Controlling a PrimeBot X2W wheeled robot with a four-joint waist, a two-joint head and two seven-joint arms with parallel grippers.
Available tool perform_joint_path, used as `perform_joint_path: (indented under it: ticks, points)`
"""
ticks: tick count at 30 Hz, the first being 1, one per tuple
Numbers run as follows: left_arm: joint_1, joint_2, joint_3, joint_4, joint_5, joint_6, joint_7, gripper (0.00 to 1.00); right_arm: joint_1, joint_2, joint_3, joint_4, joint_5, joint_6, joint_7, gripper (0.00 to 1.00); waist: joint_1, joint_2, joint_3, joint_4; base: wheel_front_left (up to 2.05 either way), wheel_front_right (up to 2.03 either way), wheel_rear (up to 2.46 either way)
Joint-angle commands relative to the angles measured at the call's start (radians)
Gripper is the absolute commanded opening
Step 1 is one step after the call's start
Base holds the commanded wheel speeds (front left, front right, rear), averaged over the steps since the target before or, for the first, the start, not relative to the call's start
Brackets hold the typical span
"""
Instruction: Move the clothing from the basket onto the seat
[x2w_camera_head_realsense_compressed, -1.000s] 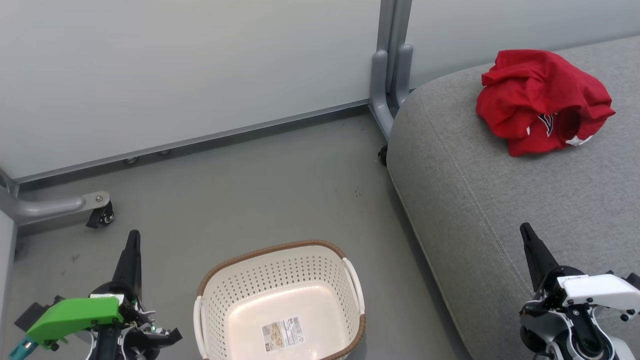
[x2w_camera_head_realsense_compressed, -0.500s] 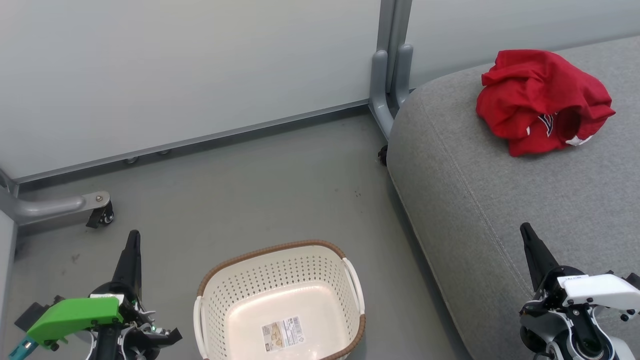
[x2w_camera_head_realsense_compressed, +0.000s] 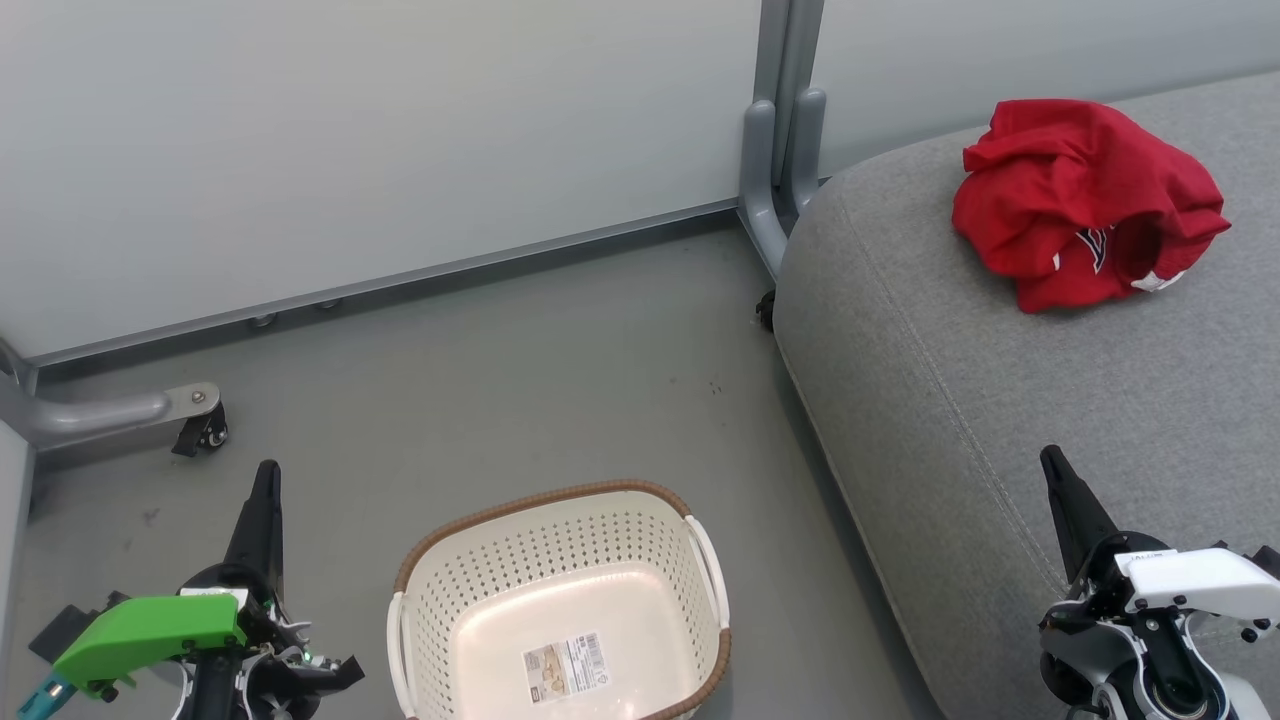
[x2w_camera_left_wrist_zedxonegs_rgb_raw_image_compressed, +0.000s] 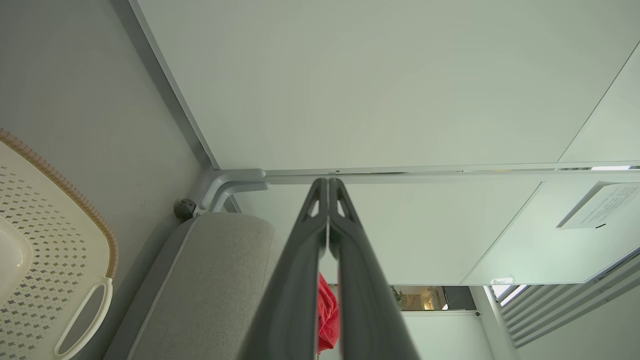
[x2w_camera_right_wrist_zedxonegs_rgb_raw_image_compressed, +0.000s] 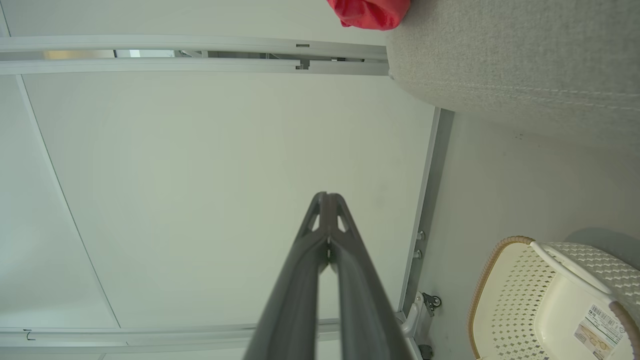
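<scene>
Nothing shifts over the last second: we keep both arms parked and the scene stays as it was. Our left gripper hangs over the grey floor just left of the basket, its two dark fingers pressed together on nothing. Our right gripper sits above the near edge of the seat, likewise clenched and empty. The red jersey lies crumpled on the far part of that grey cushion, well apart from both grippers. The basket stands on the floor beside the seat, its bottom bare but for a label sticker. We judge the transfer unfinished, with one garment left to lift.
</scene>
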Motion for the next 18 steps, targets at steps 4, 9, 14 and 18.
perform_joint_path:
  ticks: [4,9,14,18]
  points:
    - [-0.01,0.006,0.002,-0.002,-0.003,-0.004,0.005,0.0,-0.009,-0.004,-0.003,0.002,0.003,0.0,0.003,0.0,0.0,-0.0001,0.0,0.0,0.0,0.0,0.0]
    - [-0.01,0.006,0.002,-0.002,-0.003,-0.004,0.005,0.0,-0.009,-0.004,-0.003,0.002,0.003,0.0,0.003,0.0,0.0,-0.0001,0.0,0.0,0.0,0.0,0.0]
    - [-0.01,0.006,0.002,-0.002,-0.003,-0.004,0.004,0.0,-0.009,-0.004,-0.003,0.002,0.003,0.0,0.003,0.0,0.0,-0.0001,0.0,0.0,0.0,0.0,0.0]
    - [-0.01,0.006,0.002,-0.002,-0.003,-0.004,0.004,0.0,-0.009,-0.004,-0.003,0.002,0.002,0.0,0.003,0.0,0.0,-0.0001,0.0,0.0,0.0,0.0,0.0]
